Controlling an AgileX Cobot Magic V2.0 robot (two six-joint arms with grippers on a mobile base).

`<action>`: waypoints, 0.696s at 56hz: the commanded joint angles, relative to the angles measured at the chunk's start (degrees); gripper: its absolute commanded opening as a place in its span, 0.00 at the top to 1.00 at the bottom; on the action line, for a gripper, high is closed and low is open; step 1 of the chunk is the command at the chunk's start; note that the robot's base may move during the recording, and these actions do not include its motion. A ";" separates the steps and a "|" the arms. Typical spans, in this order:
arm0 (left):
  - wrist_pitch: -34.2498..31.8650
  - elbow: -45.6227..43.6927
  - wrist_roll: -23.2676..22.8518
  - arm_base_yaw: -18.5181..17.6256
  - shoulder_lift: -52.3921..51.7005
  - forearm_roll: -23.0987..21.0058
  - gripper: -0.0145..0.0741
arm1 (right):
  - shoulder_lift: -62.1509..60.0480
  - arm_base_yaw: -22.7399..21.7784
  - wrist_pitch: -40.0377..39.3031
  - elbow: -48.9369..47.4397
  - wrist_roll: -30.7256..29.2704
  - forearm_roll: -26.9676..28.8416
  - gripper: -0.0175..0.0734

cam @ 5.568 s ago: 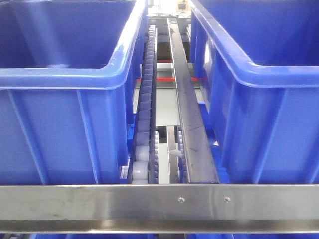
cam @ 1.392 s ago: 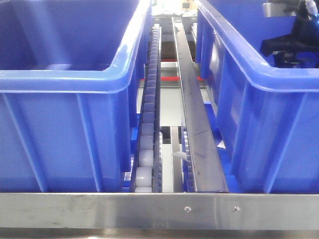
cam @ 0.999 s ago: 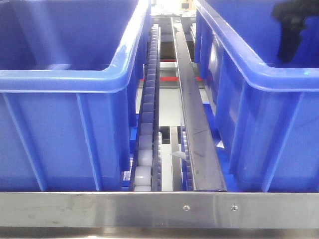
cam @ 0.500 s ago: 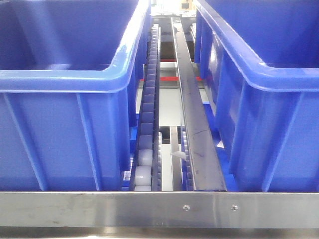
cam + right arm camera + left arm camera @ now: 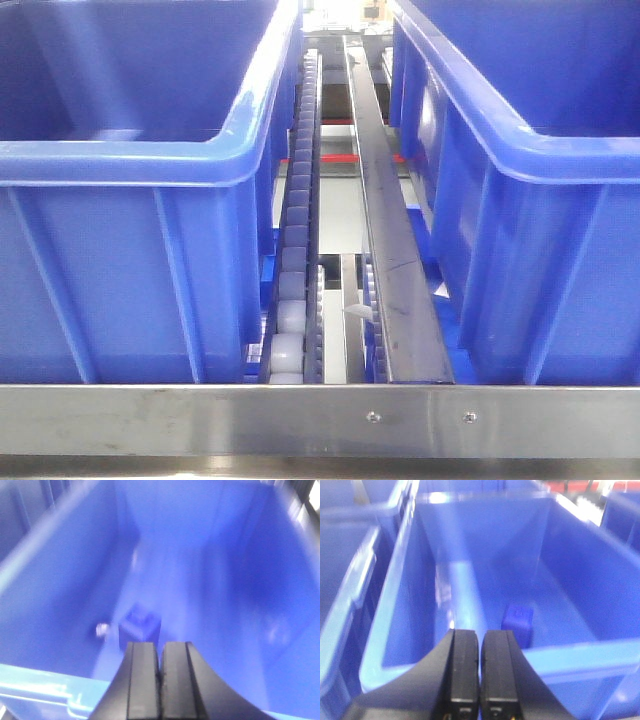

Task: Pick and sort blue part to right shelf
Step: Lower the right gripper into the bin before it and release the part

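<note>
While the front view is showing two blue bins, the left bin (image 5: 130, 160) and the right bin (image 5: 520, 150), neither arm is appearing in it. A roller track (image 5: 295, 240) and a metal rail (image 5: 385, 230) are running between the bins, and a steel bar (image 5: 320, 415) is crossing in front of them.

In the left wrist view, the left gripper (image 5: 480, 680) is hovering over the near rim of a blue bin (image 5: 570, 655), clenched with nothing between its fingers. A blue part (image 5: 517, 624) is lying on that bin's floor, just beyond the gripper.

In the right wrist view, which is blurred, the right gripper (image 5: 160, 680) is likewise clenched and holding nothing. Another blue block (image 5: 140, 625) is resting on the floor of a blue container (image 5: 40, 680), with a small pale object (image 5: 102, 629) beside it.
</note>
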 commanded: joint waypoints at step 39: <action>-5.34 0.00 -0.66 0.04 0.71 1.73 0.70 | -1.03 -0.30 -5.84 -1.30 -0.24 -0.97 0.76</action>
